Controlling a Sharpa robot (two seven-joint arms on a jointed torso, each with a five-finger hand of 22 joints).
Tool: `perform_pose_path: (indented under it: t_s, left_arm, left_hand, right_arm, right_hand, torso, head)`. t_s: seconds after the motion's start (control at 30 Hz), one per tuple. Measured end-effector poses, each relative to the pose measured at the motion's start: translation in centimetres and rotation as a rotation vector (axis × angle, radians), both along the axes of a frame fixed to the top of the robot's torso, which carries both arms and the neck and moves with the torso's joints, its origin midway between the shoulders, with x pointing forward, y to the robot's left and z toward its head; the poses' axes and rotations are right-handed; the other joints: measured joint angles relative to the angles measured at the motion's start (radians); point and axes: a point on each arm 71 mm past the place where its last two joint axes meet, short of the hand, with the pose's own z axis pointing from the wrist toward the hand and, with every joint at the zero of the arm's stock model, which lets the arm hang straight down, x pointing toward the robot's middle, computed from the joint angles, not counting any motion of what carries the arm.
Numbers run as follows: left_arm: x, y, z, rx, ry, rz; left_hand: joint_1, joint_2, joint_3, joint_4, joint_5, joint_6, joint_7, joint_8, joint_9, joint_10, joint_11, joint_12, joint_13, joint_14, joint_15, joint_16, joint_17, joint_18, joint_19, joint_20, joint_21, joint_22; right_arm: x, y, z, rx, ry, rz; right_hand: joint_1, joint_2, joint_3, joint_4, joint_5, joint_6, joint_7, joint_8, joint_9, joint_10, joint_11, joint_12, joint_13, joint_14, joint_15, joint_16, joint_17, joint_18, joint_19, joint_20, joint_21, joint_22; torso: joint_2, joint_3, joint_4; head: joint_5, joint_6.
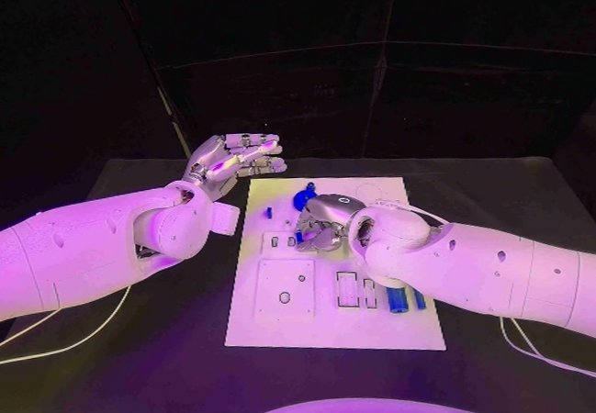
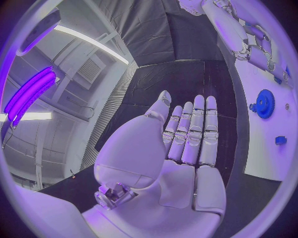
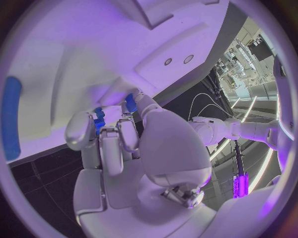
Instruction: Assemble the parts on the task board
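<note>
The white task board (image 1: 333, 326) lies lengthwise in the middle of the black table. A blue gear (image 1: 303, 199) sits near its far end, also seen as the blue gear (image 2: 265, 104). Two blue bars (image 1: 404, 299) lie at the board's near right. My right hand (image 1: 323, 222) is low over the board's middle with its fingers curled. In the right wrist view, the right hand (image 3: 124, 144) pinches a small blue part (image 3: 99, 118) between thumb and fingers above the board (image 3: 93, 49). My left hand (image 1: 236, 159) hovers off the board's far left corner, flat and holding nothing, fingers (image 2: 192, 129) straight.
A raised white panel (image 1: 284, 288) with an oval hole takes up the board's near left, with rectangular slots (image 1: 348, 289) beside it. White cables trail on the table at the near left (image 1: 66, 336) and near right (image 1: 529, 343). Another small blue piece (image 2: 280, 140) sits near the board's edge.
</note>
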Motion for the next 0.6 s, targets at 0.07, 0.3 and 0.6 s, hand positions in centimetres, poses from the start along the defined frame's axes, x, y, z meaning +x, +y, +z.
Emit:
perform_pose_path:
  t_s: [0.07,0.3,0.6]
  left_arm:
    - [0.0,0.0,0.0,0.0,0.0,0.0]
    - [-0.02,-0.03,0.0,0.0,0.001,-0.001]
    - [-0.01,-0.03,-0.01,0.001,0.003,-0.001]
  left_hand:
    - [0.0,0.0,0.0,0.0,0.0,0.0,0.0,0.0,0.0,0.0,0.0,0.0,0.0,0.0,0.0,0.0,0.0,0.0,0.0,0.0,0.0,-0.001]
    - [0.0,0.0,0.0,0.0,0.0,0.0,0.0,0.0,0.0,0.0,0.0,0.0,0.0,0.0,0.0,-0.004,0.0,0.0,0.0,0.0,-0.004,-0.001]
    - [0.0,0.0,-0.003,0.003,0.0,0.0,0.0,0.0,0.0,0.0,0.0,-0.004,0.0,0.0,0.0,-0.004,0.0,0.0,0.0,0.0,-0.004,-0.001]
  right_arm:
    - [0.02,0.0,0.0,0.0,-0.001,-0.004]
    - [0.05,-0.04,-0.15,0.001,-0.003,-0.016]
    - [-0.14,0.06,-0.24,0.014,-0.009,-0.023]
  right_hand:
    - [-0.006,-0.006,-0.006,0.006,0.003,-0.007,0.001,-0.002,-0.001,0.0,0.0,0.0,0.0,0.0,0.0,0.0,0.0,0.0,-0.003,0.003,0.0,-0.002]
    - [-0.02,-0.009,-0.019,0.019,-0.009,-0.029,0.005,-0.013,0.0,-0.008,0.008,-0.006,-0.001,0.0,0.007,-0.005,0.0,0.0,-0.007,0.007,-0.004,-0.007]
    - [-0.041,-0.03,-0.062,0.047,-0.004,-0.082,0.02,-0.028,-0.001,-0.016,0.016,-0.011,-0.009,0.0,0.014,-0.005,0.0,0.0,-0.01,0.011,-0.008,-0.017]
  torso:
    - [0.0,0.0,-0.0001]
    - [0.0,-0.0002,-0.0001]
    - [0.0,-0.0001,-0.0002]
  head:
    - [0.0,0.0]
    - [-0.001,0.002]
    - [0.0,0.001]
